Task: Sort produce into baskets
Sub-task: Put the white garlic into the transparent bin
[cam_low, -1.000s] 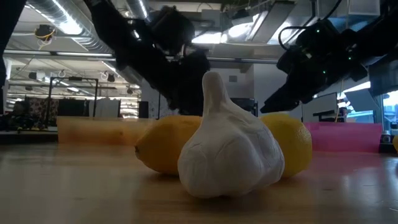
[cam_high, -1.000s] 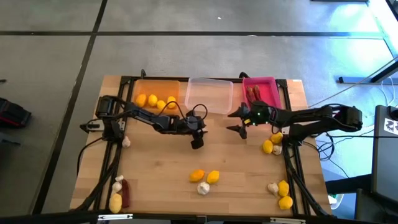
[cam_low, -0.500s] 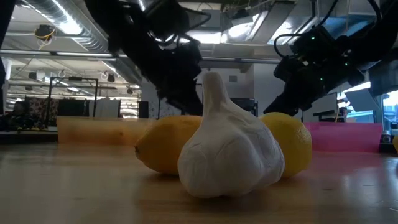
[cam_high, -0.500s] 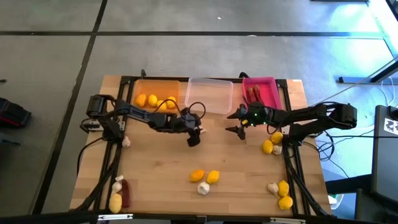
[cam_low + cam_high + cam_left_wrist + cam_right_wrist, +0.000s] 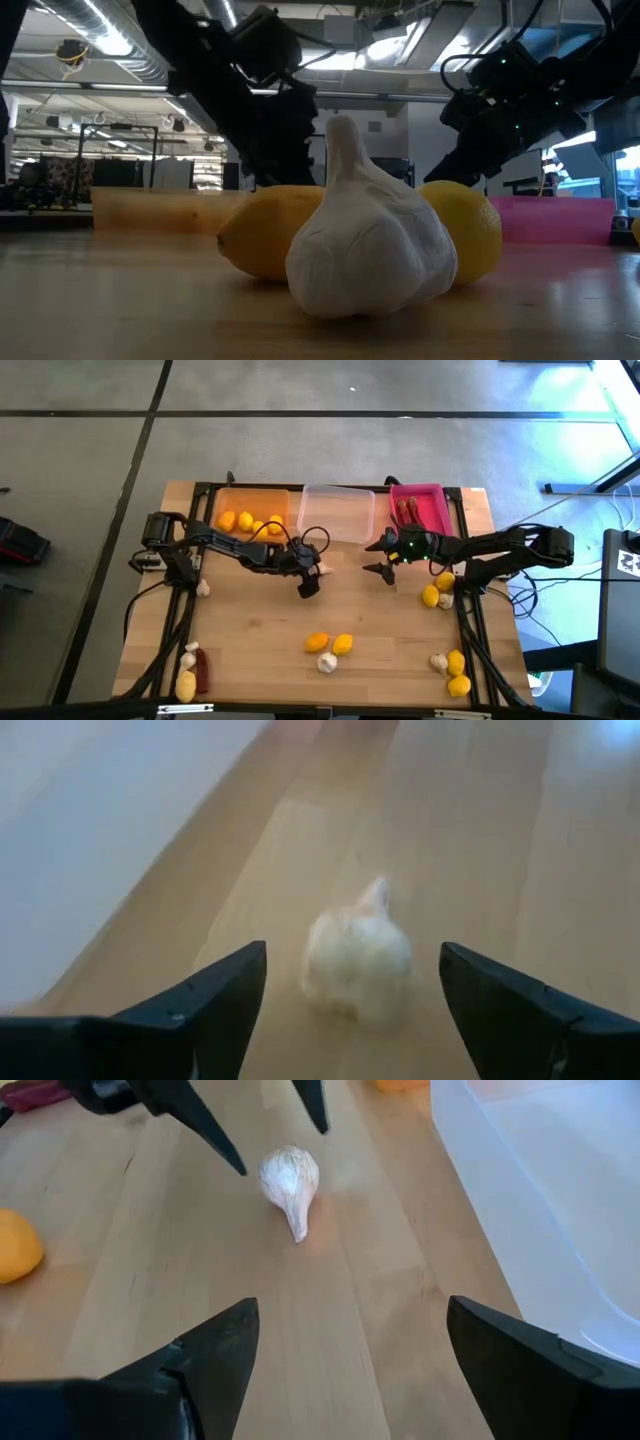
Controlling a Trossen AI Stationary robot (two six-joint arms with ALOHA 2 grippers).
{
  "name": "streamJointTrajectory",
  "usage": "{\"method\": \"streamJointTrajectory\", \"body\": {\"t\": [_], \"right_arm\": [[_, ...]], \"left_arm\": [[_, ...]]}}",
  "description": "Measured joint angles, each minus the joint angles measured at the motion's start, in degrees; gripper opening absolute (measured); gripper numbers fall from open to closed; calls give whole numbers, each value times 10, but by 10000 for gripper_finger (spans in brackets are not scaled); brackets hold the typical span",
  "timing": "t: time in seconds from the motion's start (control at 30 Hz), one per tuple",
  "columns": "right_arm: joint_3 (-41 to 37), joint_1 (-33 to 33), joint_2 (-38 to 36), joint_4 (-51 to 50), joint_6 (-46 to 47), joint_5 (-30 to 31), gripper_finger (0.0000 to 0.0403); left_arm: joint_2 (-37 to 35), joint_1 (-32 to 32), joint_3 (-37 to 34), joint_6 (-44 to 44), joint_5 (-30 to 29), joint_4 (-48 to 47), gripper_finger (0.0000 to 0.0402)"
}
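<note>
Since prev. frame, left gripper (image 5: 311,580) is shifted slightly to the left; jaws wide open, empty, astride garlic bulb (image 5: 322,570) lying on table (image 5: 250,630). Right gripper (image 5: 381,556) is held wide open, empty, nearby.

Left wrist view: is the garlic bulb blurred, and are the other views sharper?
Left wrist view: the garlic bulb is soft and smeared. Right wrist view: the same bulb is crisp. Low view: the near garlic is sharp, the arms dark against ceiling lights.
</note>
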Motion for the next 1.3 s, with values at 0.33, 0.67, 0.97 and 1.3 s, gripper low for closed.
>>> {"method": "streamJointTrajectory", "body": {"t": [0.33, 0.67, 0.97, 1.3], "right_arm": [[0, 0, 0, -4, 0, 1, 317], [0, 0, 0, -3, 0, 5, 317], [8, 21, -16, 41, 17, -64, 317], [65, 75, -49, 41, 42, -16, 317]], "left_arm": [[56, 8, -6, 30, 8, 35, 277], [62, 7, -6, 46, 8, 120, 153], [28, 7, -6, 5, 8, 173, 144], [-45, -17, -5, -13, 8, 265, 151]]}}
